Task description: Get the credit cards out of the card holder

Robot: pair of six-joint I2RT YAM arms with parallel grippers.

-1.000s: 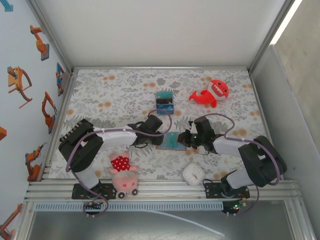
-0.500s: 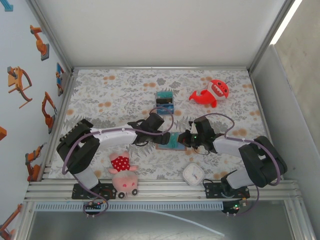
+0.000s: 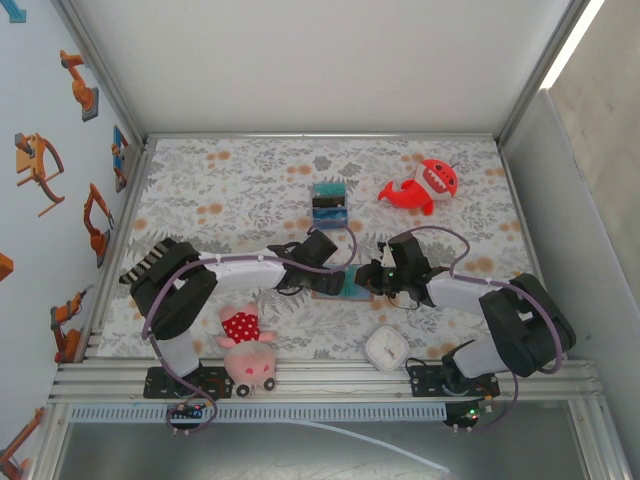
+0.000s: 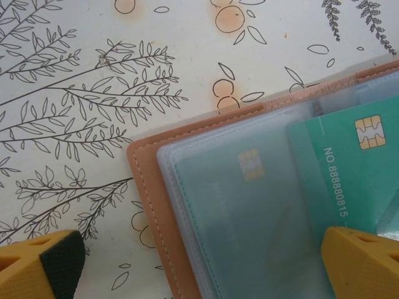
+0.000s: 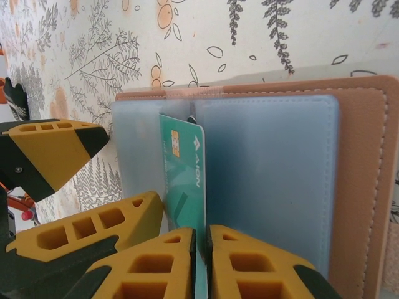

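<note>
Your card holder (image 3: 338, 285) is lying open and flat on the leaf-print table (image 3: 230, 190), right in the middle between the two arms, tan border out and clear sleeves facing up. Your right gripper (image 5: 201, 249) is easing open a sliver, and a teal credit card (image 5: 186, 180) is standing on edge between its fingers, chip showing, rising at the holder's centre fold. Your left gripper (image 4: 199, 249) is spreading as wide as it goes and gripping nothing: one yellow finger (image 4: 40, 268) is hanging over the bare tablecloth just off the holder's corner, while the other is sitting over the sleeves. Through the wrist camera there, a sleeved card (image 4: 237, 205) is showing pale teal under the plastic. Around the edges, a striped box (image 3: 328, 203) and a red shark toy (image 3: 425, 185) are sitting farther back, with a pig plush (image 3: 245, 350) and a white clock (image 3: 385, 347) near the arm bases.
</note>
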